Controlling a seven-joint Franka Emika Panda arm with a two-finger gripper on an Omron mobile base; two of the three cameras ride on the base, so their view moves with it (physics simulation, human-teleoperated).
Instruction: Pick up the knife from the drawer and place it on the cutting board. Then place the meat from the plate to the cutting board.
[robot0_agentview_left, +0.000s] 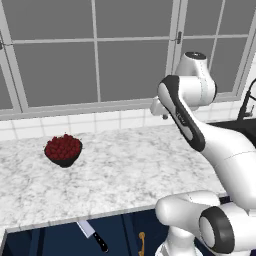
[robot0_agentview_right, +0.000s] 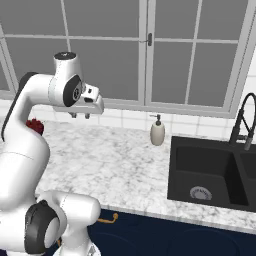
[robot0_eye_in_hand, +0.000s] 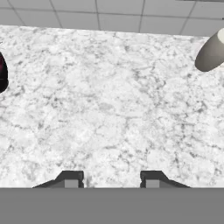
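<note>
The knife (robot0_agentview_left: 93, 235), silver blade and black handle, lies in the open navy drawer (robot0_agentview_left: 45, 242) below the counter's front edge in the left base view. My gripper (robot0_agentview_right: 80, 116) hangs well above the marble counter (robot0_agentview_right: 125, 160), pointing down, far from the knife. In the hand view the gripper (robot0_eye_in_hand: 111, 180) is open, its fingertips (robot0_eye_in_hand: 72, 179) wide apart over bare marble with nothing between them. The cutting board, the meat and the plate are out of view.
A dark bowl of red berries (robot0_agentview_left: 63, 150) sits on the counter's left. A soap dispenser (robot0_agentview_right: 158, 132) stands by the back wall, beside the black sink (robot0_agentview_right: 210, 175) and faucet (robot0_agentview_right: 242, 120). A brass handle (robot0_agentview_left: 142, 242) shows on the cabinet front.
</note>
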